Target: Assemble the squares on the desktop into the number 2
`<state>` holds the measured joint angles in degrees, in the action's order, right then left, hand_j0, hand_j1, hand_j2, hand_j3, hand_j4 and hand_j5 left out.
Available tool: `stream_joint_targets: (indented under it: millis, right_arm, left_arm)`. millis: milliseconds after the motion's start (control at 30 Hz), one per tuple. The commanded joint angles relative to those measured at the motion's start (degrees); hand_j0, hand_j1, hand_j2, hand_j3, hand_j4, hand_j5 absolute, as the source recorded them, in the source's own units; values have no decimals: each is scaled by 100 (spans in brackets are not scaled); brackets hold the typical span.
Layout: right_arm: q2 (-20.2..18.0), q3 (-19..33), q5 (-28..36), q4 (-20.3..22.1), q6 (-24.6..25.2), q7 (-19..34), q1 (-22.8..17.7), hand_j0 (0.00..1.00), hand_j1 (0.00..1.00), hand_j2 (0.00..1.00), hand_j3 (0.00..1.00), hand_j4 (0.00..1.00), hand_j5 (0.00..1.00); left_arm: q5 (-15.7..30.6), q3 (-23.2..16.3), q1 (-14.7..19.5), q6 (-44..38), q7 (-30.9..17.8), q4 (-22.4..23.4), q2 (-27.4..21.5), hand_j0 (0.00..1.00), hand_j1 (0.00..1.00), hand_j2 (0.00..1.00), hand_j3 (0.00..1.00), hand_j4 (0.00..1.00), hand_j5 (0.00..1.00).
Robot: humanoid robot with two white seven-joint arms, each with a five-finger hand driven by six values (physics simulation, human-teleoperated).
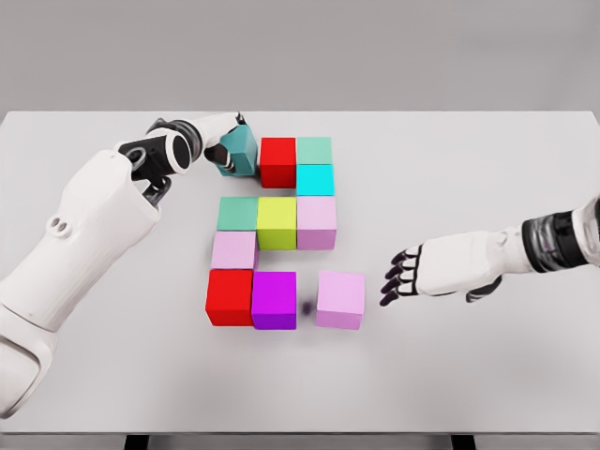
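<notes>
The figure 2 is nearly built on the table (487,187): a top row of the teal cube (238,150), a red cube (277,161) and a green cube (314,150); a cyan cube (315,179) below the green one on the right; a middle row of green (238,213), yellow (277,222) and pink (317,222); a pink cube (233,249) down the left; and a bottom row of red (230,296) and magenta (274,299). The left hand (221,141) grips the teal cube, which sits tilted just beside the top red one, so by my reading the step in hand is seating this top-left piece. The last pink cube (340,299) stands slightly apart from the magenta one, a gap between them. The right hand (412,272) hovers near it, fingers loosely curled and holding nothing. Next, I judge, the teal cube needs squaring flush against red and releasing, and the loose pink cube needs a nudge left to close the bottom row
</notes>
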<state>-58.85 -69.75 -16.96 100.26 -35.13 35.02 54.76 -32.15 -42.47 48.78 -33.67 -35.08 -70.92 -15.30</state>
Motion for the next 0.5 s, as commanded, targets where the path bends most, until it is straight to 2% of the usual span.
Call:
stream_joint_targets:
  millis: [0,100,167,300,467]
  right_arm:
    - [111,-3,26,2,13,-2,0,100,100,100,100,100,100]
    - [207,-3,26,2,13,-2,9,100,100,100,100,100,100]
    - [216,-3,17,11,13,-2,18,100,100,100,100,100,100]
    - [269,-3,17,11,13,-2,62,100,100,100,100,100,100]
    - [287,-3,17,11,13,-2,88,100,100,100,100,100,100]
  left_arm:
    - [-19,2,0,18,8,-1,0,40,40,40,40,40,40]
    - [-19,2,0,18,8,-1,0,44,44,44,44,44,44]
    - [-10,2,-9,18,8,-1,0,54,54,54,54,54,54]
    - [-10,2,-9,18,8,-10,0,64,64,64,64,64,64]
    - [-10,2,-9,18,8,-18,0,67,67,67,67,67,67]
